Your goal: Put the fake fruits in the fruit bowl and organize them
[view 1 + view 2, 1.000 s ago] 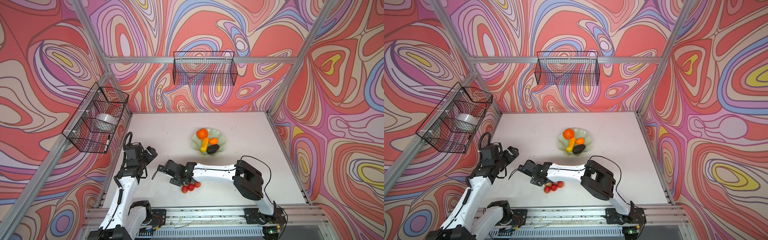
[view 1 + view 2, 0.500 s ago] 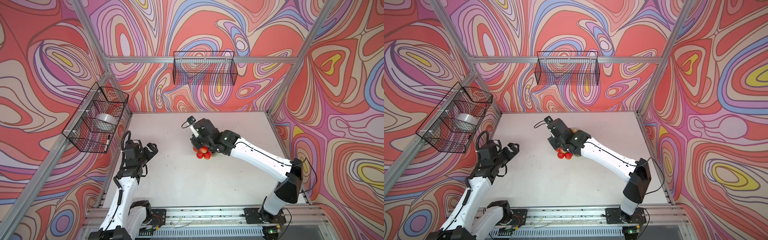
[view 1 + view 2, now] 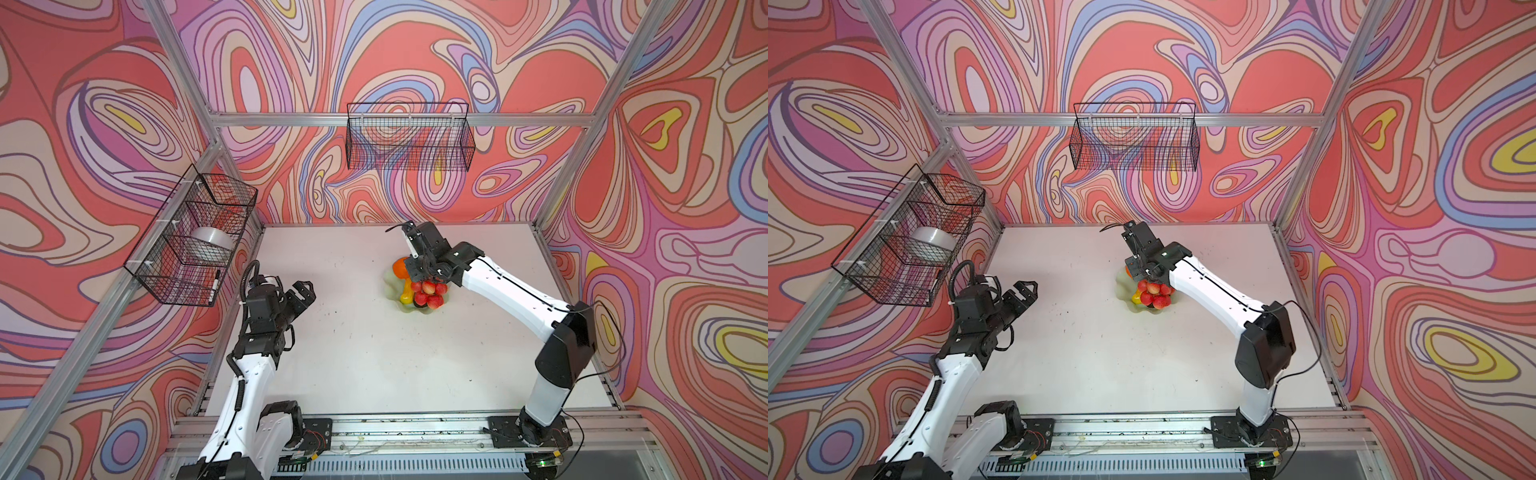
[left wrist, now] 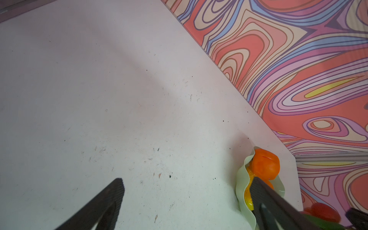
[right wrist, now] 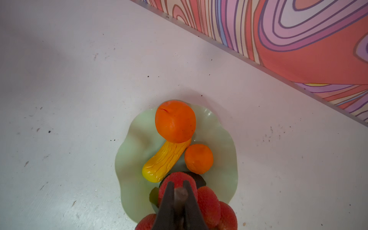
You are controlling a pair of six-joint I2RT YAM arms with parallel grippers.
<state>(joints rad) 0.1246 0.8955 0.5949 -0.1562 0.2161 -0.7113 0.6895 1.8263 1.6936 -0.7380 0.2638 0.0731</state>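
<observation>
fruit bowl [image 5: 135,143] holds lumpy orange fruit [image 5: 175,121] (lychees [image 5: 209,203] pinched above)

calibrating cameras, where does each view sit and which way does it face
Both top views: high over front rail, looking down at left arm, right arm, fruit bowl.
Left wrist: on left arm, facing the bowl edge-on; open left gripper shows.
Right wrist: above the bowl, looking down; right gripper shut on lychee stem.
Shared: all show the bowl.
</observation>
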